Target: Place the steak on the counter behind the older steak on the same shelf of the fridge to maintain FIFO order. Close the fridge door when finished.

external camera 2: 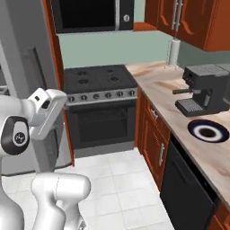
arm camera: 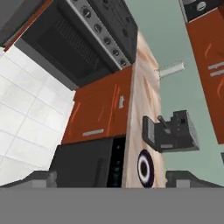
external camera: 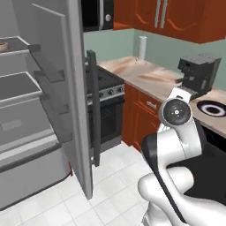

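The tall grey steel-look fridge point(external camera: 26, 145) stands open at 9 o'clock in the left base view. Its grey fridge door point(external camera: 66, 88), with narrow dark racks inside, is swung out toward the camera. On the uppermost dark grey shelf point(external camera: 17, 43), at the 10 o'clock edge of that view, lies the small roundish reddish older steak point(external camera: 2, 45), partly cut off by the frame.

The long pink-beige marbled tabletop point(external camera 2: 157, 83) runs over reddish-brown cabinets along the right side. On it stand a white paper towel roll point(external camera 2: 174, 51) at 1 o'clock in the right base view, a dark grey coffee machine point(external camera 2: 204, 90) at 2 o'clock, and a dark blue white-ringed plate point(external camera 2: 207, 131) at 3 o'clock, just beside the machine. The plate's centre looks dark; I cannot tell whether the steak lies there.

A black stove point(external camera 2: 96, 96) with a row of knobs sits between fridge and cabinets.

In the hand view the two dark fingers point(arm camera: 43, 179) sit wide apart with nothing between them. The plate is at 6 o'clock just above them.
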